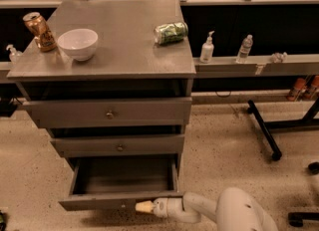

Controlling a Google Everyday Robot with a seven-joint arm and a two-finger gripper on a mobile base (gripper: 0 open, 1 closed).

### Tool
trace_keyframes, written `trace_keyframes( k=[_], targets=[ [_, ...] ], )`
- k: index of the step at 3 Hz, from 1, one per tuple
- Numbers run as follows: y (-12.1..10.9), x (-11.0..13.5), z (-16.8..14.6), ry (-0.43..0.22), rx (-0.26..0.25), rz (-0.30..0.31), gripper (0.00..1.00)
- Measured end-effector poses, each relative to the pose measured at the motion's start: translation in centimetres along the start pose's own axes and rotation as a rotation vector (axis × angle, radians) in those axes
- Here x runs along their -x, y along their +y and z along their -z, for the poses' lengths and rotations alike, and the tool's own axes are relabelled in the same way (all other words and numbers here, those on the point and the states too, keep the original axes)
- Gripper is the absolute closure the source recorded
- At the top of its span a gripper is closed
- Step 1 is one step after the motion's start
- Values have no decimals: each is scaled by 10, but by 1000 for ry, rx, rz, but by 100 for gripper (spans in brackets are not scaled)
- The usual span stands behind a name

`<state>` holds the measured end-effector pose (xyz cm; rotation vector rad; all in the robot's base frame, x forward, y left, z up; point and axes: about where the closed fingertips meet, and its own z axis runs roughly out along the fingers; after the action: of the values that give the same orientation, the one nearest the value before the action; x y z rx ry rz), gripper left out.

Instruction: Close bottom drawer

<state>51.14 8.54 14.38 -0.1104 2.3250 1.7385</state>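
The grey cabinet has three drawers. The bottom drawer is pulled out, its empty inside showing, with a slim grey front panel and a small knob near the centre. My gripper sits at the front panel, just right of the knob, its cream-coloured tip against the panel. My white arm reaches in from the lower right. The middle drawer and top drawer look pushed in.
On the cabinet top stand a white bowl, an upright copper can and a green can lying on its side. A shelf behind holds bottles. A black stand leg lies on the floor at right.
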Motion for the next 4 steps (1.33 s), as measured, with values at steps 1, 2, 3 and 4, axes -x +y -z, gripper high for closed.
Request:
trace_keyframes(
  k=[1, 2, 3, 4],
  targets=[
    [0, 11, -1, -9, -4, 0, 100],
    [0, 60, -5, -46, -26, 3, 100],
    [-15, 63, -17, -38, -4, -1, 100],
    [-25, 90, -24, -51, 15, -1, 100]
  ],
)
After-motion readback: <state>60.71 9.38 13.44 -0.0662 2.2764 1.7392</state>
